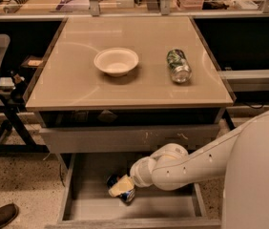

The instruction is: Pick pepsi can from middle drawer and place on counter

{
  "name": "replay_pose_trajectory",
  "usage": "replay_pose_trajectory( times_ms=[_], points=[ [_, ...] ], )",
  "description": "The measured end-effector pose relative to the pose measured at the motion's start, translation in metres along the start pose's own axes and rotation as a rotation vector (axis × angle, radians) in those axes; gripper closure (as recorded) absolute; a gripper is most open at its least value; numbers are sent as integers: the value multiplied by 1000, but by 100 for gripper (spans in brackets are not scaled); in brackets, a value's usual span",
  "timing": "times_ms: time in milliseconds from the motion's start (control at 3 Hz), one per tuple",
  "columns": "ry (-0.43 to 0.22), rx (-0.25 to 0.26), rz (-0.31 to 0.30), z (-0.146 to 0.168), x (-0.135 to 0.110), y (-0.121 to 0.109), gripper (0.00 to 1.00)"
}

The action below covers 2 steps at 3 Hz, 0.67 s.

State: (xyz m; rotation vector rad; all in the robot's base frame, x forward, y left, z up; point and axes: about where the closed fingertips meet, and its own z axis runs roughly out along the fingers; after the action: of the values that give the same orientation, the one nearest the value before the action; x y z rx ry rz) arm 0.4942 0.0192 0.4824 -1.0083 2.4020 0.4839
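The gripper (121,187) is sitting low in the middle drawer (172,209), right on top of the pepsi can (128,197), with blue showing at 10 o'clock and at 5 o'clock of it. Whether it is clamping the can or only covering it, I cannot tell. The arm (182,168) is reaching in from 3 o'clock.

I'm judging this as the grasp step, and doing it well is looking like a matter of squaring up across the can's round body and making sure the hold is firm before any lift, since a can like this is likely to roll or slip.

Now the edges. The grey drawer front (101,138) above is overhanging the back of the drawer at 12 o'clock, so the lift is wanting to come out toward 6 o'clock first, then up, clearing the counter (77,85) and its near lip.

Up top, the white bowl (116,61) is sitting at 9 o'clock of the counter's middle and the green and silver can (178,65) is lying at 3 o'clock. The broad strip along 6 o'clock is offering the easiest landing.
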Motion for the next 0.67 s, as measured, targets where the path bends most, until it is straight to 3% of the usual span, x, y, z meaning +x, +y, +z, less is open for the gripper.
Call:
replay_pose_trajectory(
  times_ms=[333,667],
  points=[
    [-9,-4,6,0,7,-2,0],
    [-17,-45,36,12,31,5,0]
  ],
)
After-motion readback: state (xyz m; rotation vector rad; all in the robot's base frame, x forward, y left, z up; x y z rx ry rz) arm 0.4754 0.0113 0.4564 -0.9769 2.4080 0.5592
